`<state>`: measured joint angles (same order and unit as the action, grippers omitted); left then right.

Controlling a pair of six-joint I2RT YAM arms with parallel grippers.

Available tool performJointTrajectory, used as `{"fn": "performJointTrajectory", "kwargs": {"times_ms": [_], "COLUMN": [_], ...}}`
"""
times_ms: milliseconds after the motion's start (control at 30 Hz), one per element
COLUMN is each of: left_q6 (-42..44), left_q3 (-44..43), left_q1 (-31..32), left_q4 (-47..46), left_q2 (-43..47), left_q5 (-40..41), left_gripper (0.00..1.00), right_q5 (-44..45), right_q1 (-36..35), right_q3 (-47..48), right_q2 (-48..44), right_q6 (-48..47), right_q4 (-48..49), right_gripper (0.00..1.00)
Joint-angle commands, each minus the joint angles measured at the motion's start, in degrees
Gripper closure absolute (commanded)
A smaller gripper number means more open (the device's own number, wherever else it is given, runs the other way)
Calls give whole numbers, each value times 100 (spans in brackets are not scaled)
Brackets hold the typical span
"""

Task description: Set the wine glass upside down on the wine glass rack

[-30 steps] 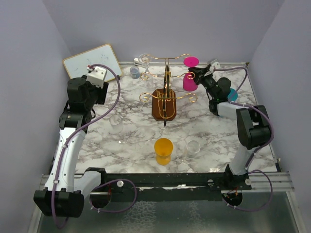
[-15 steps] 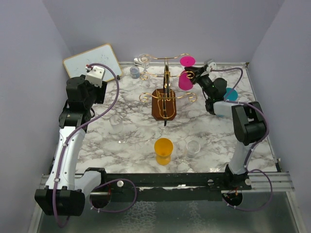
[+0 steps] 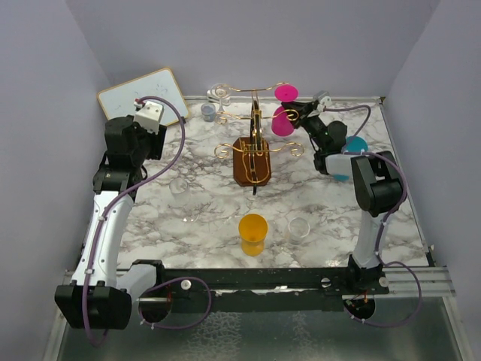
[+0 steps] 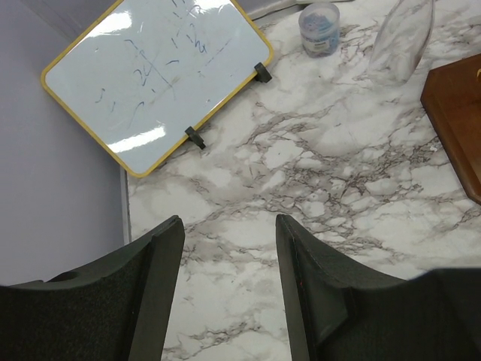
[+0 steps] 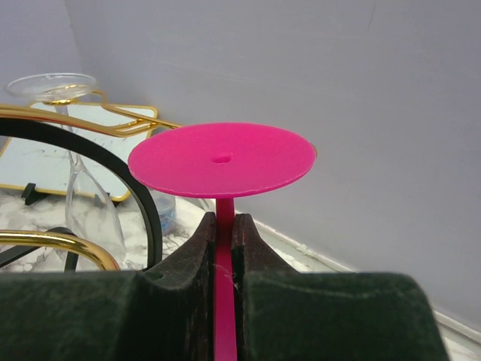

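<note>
The right gripper is clamped almost fully shut on the thin stem of the bright pink plastic wine glass, just under its flat round foot, which faces up while the bowl hangs below, so the glass is inverted as the task wants. In the top view it sits in the upper middle of the frame, right beside the right-hand upper arm of the gold wire wine glass rack on its dark wooden block; whether the stem has entered the slot between the wires cannot be told. To finish well, the stem should be held vertical and slid between the paired wires with the foot above them, then lowered until the foot rests on both, and only then should the fingers part. A sideways push could shift the rack or disturb the clear wine glass hanging at its upper left. The right arm reaches from the lower right of the frame far up the table, wrist roughly level, fingers aimed left. The left gripper stands half open and empty above the marble tabletop near the yellow-framed whiteboard, its arm folded upright at the left
</note>
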<state>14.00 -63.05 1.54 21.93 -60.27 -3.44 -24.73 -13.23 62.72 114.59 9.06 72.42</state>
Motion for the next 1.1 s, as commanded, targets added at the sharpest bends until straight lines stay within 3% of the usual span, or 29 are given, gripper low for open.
{"fn": "performJointTrajectory", "kwargs": {"times_ms": [0,300,733,1067], "left_q6": [-93,-227,-223,-205], "left_q3": [-131,-491,-575,-566], "left_q1": [-40,-109,-128,-128], "left_q4": [-93,237,265,232], "left_q2": [-62,-184,-300,-345], "left_q5": [-211,-811,-860,-839], "left_gripper": [45,45,45,45], "right_q5": [-427,-1156,-2288,-2379], "right_q1": [-65,205,514,515], "right_q3": [-4,42,848,1284], "right_q2": [150,372,804,984], "right_q6": [48,426,748,968], "right_q4": [645,1184,786,501], "right_gripper": [99,99,99,99]}}
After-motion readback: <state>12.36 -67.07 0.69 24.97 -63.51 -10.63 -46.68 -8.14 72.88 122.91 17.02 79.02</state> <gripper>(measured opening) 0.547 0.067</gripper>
